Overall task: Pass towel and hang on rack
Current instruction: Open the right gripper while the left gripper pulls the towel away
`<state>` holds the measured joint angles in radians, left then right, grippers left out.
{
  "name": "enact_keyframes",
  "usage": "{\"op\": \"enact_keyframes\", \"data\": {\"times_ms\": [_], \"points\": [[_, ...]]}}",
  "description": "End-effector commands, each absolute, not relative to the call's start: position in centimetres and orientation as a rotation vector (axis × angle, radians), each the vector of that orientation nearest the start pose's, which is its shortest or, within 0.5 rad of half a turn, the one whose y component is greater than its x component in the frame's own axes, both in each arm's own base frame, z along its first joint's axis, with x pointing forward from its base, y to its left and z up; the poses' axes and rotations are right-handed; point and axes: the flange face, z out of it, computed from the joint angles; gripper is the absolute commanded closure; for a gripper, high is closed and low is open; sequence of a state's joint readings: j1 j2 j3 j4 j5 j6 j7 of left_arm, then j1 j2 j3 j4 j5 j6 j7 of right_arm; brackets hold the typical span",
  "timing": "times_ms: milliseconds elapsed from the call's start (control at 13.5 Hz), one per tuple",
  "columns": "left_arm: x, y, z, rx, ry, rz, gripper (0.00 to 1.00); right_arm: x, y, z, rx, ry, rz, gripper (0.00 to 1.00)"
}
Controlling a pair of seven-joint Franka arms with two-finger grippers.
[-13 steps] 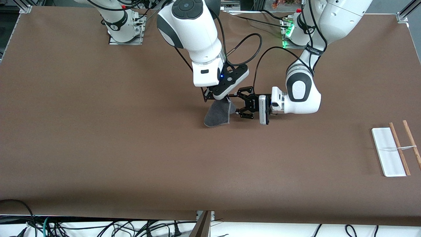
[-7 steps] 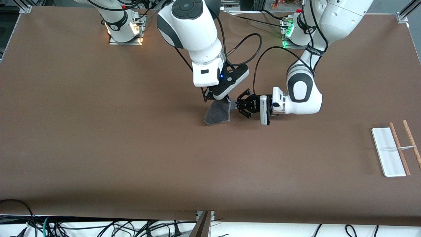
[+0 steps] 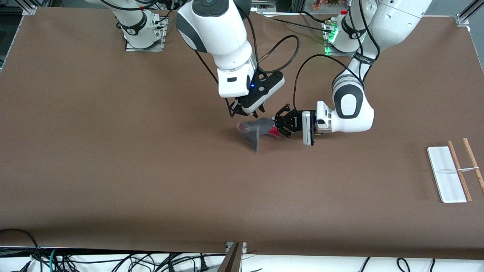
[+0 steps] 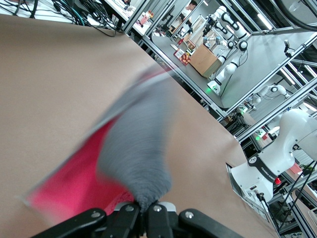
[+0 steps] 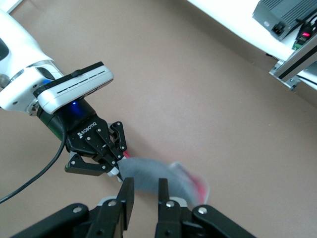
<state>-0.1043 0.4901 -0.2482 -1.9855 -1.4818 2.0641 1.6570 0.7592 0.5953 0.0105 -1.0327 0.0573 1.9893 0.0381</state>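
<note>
From the front camera, the towel hangs in the air over the middle of the brown table, a small dark grey cloth showing a pink-red underside. The left gripper, reaching in sideways, is pinched tight on one corner of it, while the right gripper sits just above the cloth with its fingers parted and nothing between them. The rack lies well apart at the left arm's end of the table: a flat white base with two thin brown wooden rods and a slim crossbar. In the left wrist view the towel drapes away from the clenched fingertips, its grey face fuzzy like terry and its red face smoother, with a pale edging along the border; it blurs, which suggests it is swinging loose. In the right wrist view, the right gripper's fingers stand apart with a clear gap, empty, and farther off the left gripper grips the cloth's tip. The towel looks very light, limp and non-fragile, so it should fold over a rod readily but also sway and slip. A corner or edge hold, as now, probably serves best for draping it across the thin rods.
</note>
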Motion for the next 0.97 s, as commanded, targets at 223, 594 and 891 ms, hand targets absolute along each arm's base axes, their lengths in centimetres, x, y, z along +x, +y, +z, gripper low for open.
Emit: {"op": "enact_keyframes", "data": {"times_ms": [223,594,891], "points": [[56.7,-23.8,27.4,1.749,-0.849,0.489,1.00,55.0,49.9,56.1,-2.740,-0.983,-0.451,0.00],[61.6,-16.1,34.7,1.878,-0.985,0.242,1.00,58.6,42.0,56.3,-2.919,-0.856,-0.288,0.00],[63.8,-5.1,39.5,2.048,-1.081,0.039,1.00,61.4,32.9,57.1,-3.064,-0.668,-0.122,0.00]]}}
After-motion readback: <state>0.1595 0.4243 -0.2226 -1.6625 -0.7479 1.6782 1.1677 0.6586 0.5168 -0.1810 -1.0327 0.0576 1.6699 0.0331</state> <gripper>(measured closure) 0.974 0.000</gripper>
